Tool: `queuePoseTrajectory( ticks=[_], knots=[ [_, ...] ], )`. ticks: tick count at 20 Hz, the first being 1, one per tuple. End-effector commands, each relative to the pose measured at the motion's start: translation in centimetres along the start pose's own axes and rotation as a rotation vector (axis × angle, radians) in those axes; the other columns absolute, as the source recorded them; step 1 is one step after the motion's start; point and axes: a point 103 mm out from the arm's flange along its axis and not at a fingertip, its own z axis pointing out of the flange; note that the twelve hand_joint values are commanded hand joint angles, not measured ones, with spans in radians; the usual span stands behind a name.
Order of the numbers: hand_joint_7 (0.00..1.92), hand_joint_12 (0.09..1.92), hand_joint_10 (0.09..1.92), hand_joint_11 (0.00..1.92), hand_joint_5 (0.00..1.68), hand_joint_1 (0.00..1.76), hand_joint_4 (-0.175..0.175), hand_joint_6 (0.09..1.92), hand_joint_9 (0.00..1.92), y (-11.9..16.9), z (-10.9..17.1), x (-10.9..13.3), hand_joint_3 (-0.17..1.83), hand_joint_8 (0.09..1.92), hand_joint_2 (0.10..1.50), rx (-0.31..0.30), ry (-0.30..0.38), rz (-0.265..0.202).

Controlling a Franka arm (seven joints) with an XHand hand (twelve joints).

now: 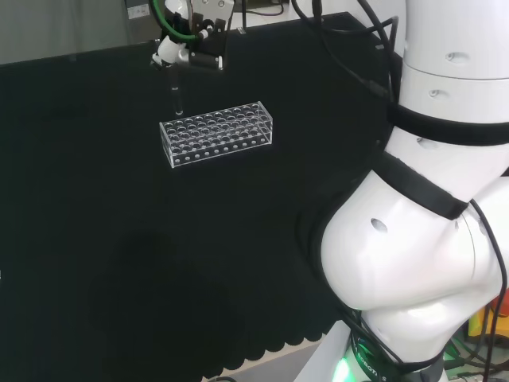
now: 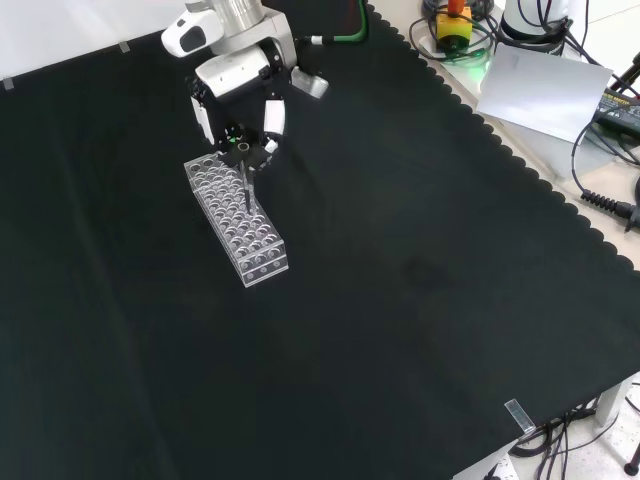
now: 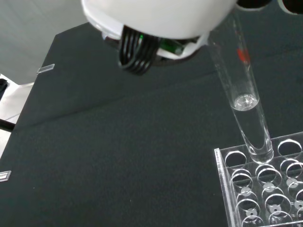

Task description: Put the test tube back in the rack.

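Note:
A clear plastic test tube rack (image 1: 216, 134) with many round holes lies on the black cloth, also seen in the front view (image 2: 235, 215). The hand (image 1: 191, 48) hovers over the rack's left end in the head view and is shut on a clear test tube (image 1: 175, 99) that hangs nearly upright below it. In the front view the hand (image 2: 240, 95) stands at the rack's far end, with the tube (image 2: 245, 180) reaching down over the holes. Close up, the tube (image 3: 241, 94) bears a red mark and holds some clear liquid; its round bottom sits just above the hole beside a corner hole of the rack (image 3: 260, 194).
The arm's white links (image 1: 429, 239) fill the head view's right side. Beyond the cloth's scalloped edge (image 2: 520, 170) in the front view lie a grey sheet (image 2: 545, 90), cables and a yellow and orange device (image 2: 455, 20). Wide black cloth spreads around the rack.

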Motion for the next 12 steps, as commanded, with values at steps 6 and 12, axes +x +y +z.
queuePoseTrajectory(
  ticks=[6,12],
  knots=[
    [1.85,0.88,0.27,1.33,1.43,1.23,-0.175,0.37,1.77,0.9,2.2,-1.1,0.67,0.39,0.60,0.014,-0.009,0.020],
    [1.85,0.88,0.27,1.33,1.43,1.23,-0.175,0.37,1.77,1.7,2.9,-1.6,0.67,0.39,0.60,0.027,-0.003,0.042]
  ],
)
